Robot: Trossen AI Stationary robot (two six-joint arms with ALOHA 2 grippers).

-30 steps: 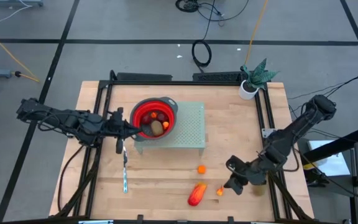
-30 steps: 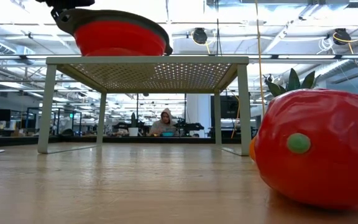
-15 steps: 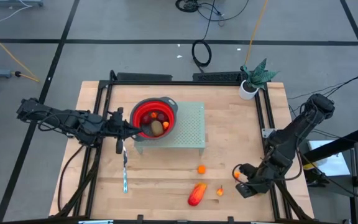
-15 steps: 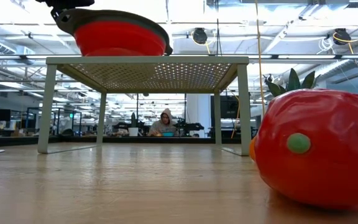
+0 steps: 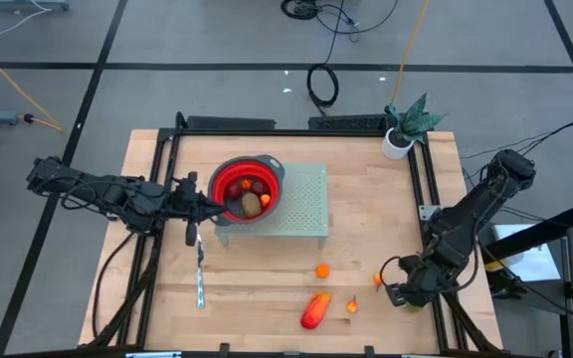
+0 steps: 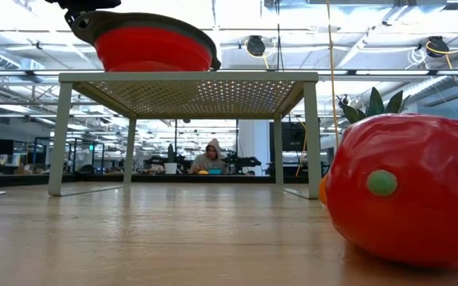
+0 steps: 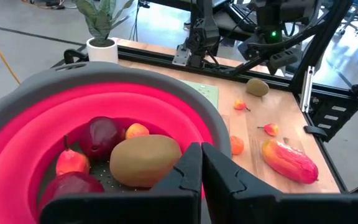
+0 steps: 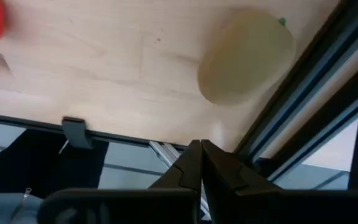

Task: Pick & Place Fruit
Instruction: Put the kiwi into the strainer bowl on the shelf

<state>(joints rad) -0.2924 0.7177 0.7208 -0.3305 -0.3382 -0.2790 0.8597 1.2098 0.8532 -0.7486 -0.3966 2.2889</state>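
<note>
Left claw (image 5: 210, 206) sits at the near rim of the red bowl (image 5: 273, 170), fingers pressed together; whether they pinch the rim, I cannot tell. The bowl stands on a pale perforated stand (image 5: 306, 204) on the bench (image 5: 257, 288). A slim silver knife (image 5: 199, 273) lies on the wood beside the stand's left end.

From above, the bowl shows only a brown oval and some red and orange spots. The left wrist view resolves them: a kiwi (image 7: 145, 160), a dark-red round fruit (image 7: 101, 134), a small orange piece (image 7: 137, 130) and two more red fruits against the bowl's wall.

On the bare bench in front of the stand: a small orange fruit (image 5: 322, 269), the elongated red-orange piece (image 5: 314, 311), a tiny orange piece (image 5: 352, 306), and another (image 5: 377, 280) just beside the right claw (image 5: 397, 294).

Right claw is low at the bench's right front edge, fingers shut on nothing. Its wrist view shows a pale brown-green oval (image 8: 246, 56) lying on the wood near the frame rail.

The low view is filled at the right by the big red piece (image 6: 404, 191); a potted plant (image 5: 406, 124) stands at the far right corner.
</note>
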